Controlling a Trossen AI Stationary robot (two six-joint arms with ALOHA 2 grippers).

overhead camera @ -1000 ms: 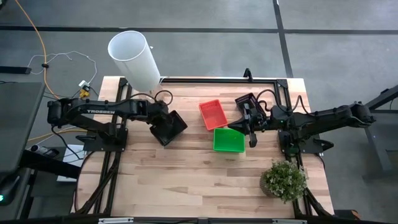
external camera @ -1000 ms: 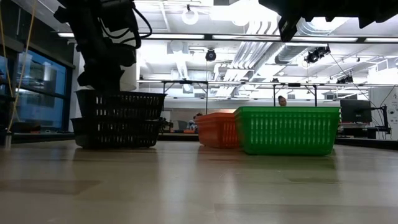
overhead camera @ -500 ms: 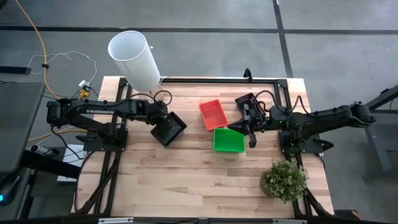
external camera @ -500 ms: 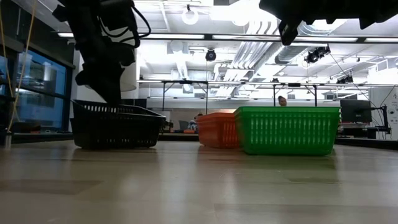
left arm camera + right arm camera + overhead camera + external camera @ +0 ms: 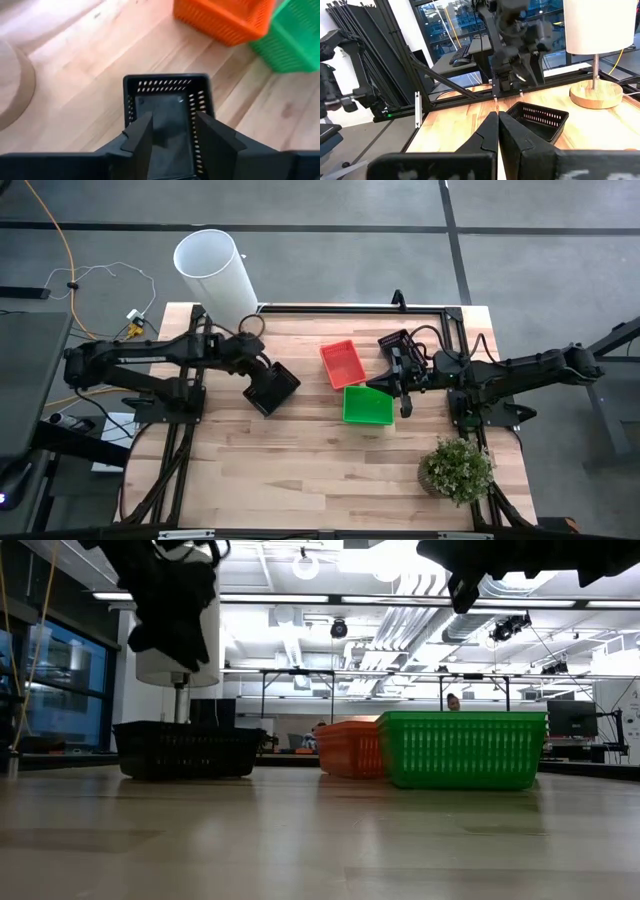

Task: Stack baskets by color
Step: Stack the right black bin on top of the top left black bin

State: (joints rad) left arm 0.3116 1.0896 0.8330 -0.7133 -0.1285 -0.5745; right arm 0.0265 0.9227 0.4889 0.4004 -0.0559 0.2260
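Note:
The black baskets point(image 5: 272, 387), nested into one low stack point(image 5: 185, 750), stand on the table left of centre. My left gripper point(image 5: 172, 127) hangs open just above the stack point(image 5: 167, 97), slanting down and touching nothing; the low view shows it point(image 5: 175, 635) clear of the rim. A red basket point(image 5: 342, 364) and a green basket point(image 5: 367, 405) stand side by side mid-table, bottoms on the wood. My right gripper point(image 5: 497, 125) is shut and empty, held level in the air next to them point(image 5: 388, 380).
A tall white cylinder on a round wooden foot point(image 5: 215, 275) stands at the far left corner, close behind the left arm. A small potted plant point(image 5: 457, 470) sits near the right front. Bare wood point(image 5: 300, 470) spreads along the near half of the table.
My left gripper has let go of the upper black basket and risen clear of it. That basket, held above the lower one a second ago, has sunk into it, first tilted, now level, making one low stack.

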